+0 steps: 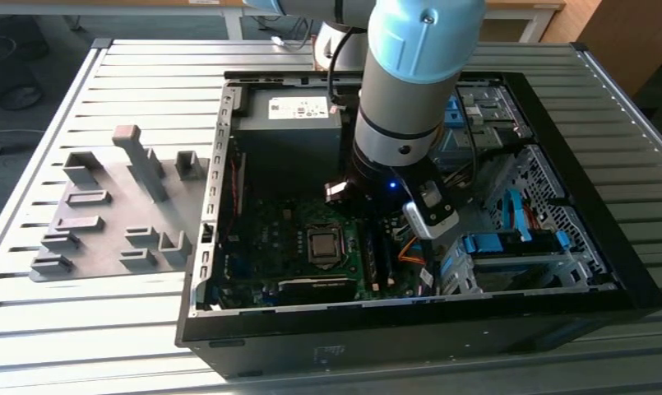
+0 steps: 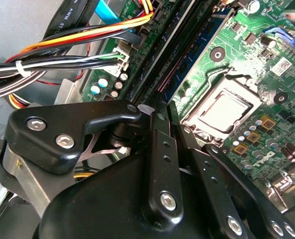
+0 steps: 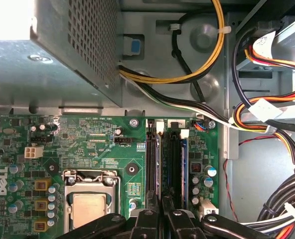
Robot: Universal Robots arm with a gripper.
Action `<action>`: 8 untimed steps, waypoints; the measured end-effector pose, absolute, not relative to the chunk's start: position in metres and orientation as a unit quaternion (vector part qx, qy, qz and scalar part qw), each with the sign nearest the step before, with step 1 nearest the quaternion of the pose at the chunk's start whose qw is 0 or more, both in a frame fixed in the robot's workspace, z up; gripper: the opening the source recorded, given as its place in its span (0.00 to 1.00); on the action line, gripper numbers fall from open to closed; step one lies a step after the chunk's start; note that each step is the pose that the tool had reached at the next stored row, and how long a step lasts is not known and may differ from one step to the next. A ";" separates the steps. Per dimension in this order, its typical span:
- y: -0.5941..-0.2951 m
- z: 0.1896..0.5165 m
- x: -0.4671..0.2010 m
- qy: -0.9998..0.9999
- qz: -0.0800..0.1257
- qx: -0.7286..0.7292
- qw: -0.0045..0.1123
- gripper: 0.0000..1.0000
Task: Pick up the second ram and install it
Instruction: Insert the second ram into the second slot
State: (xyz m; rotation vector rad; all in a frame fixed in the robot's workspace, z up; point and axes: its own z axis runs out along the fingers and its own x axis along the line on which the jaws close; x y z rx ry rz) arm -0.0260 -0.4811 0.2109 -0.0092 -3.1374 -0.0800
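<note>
My arm [image 1: 408, 123] reaches down into the open computer case [image 1: 308, 329], over the black memory slots [image 3: 173, 164] beside the processor socket [image 3: 90, 204]. In the first wrist view my gripper [image 3: 162, 216] has its fingers [image 3: 146, 221] close together on the second ram [image 3: 162, 174], a thin dark board seen edge-on in line with the slots. In the second wrist view the gripper [image 2: 150, 112] sits low over the same slots, and the ram's blue-green strip [image 2: 190, 57] runs away from it. I cannot tell how deep the ram sits in its slot.
Bundled power cables [image 3: 267, 124] hang close beside the slots. The power supply box [image 3: 73, 55] and the blue-tabbed drive cage [image 1: 506, 247] wall in the motherboard. Outside the case, at the exterior view's left, a grey plate with holder blocks [image 1: 111, 206] lies on the slatted table [image 1: 90, 329].
</note>
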 end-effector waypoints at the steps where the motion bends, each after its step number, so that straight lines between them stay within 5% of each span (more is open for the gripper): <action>1: -0.481 0.211 -0.026 -1.000 -0.025 -0.003 0.002 0.14; 8: -0.481 0.212 -0.026 -1.000 -0.025 -0.003 0.002 0.21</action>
